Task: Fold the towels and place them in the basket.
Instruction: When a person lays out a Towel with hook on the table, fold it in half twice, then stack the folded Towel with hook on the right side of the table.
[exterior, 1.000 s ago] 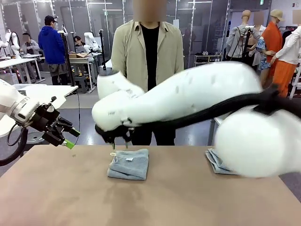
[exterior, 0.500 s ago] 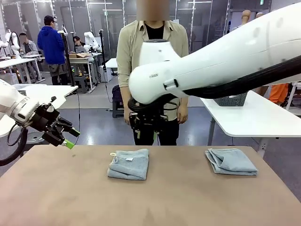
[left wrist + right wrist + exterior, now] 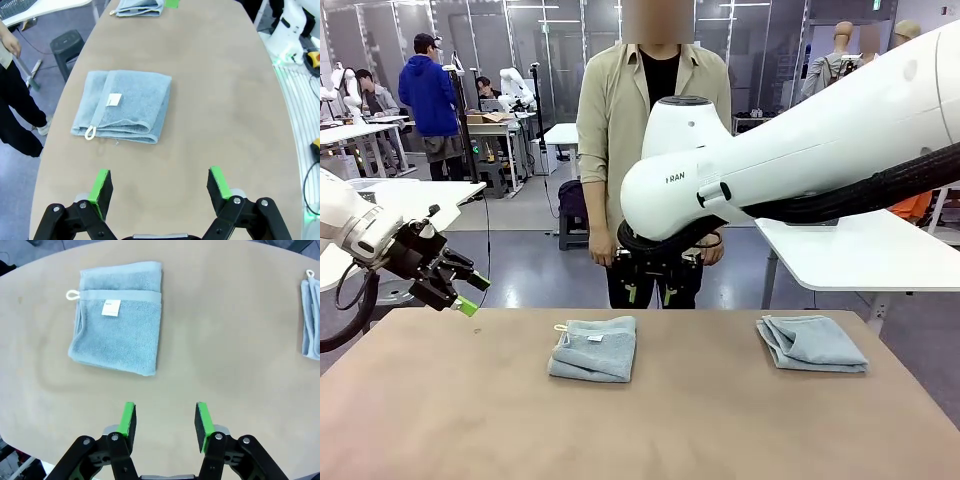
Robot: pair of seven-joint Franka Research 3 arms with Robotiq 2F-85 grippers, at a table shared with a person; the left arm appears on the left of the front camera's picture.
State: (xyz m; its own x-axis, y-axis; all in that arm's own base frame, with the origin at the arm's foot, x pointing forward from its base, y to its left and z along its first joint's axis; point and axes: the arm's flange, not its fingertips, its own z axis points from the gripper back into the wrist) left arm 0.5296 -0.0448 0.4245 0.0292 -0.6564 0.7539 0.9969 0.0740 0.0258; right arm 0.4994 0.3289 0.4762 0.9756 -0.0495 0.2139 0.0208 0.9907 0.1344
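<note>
Two folded towels lie on the brown worktop: the looped towel at center frame, the second towel at center right. The right claw hangs above the worktop's far edge, fingers spread and empty. The left claw, at the left edge, is spread wide, holding nothing.

Both towels are soft, nubby terry cloth, one bearing a smooth white label, on a matt, smooth tan table.
</note>
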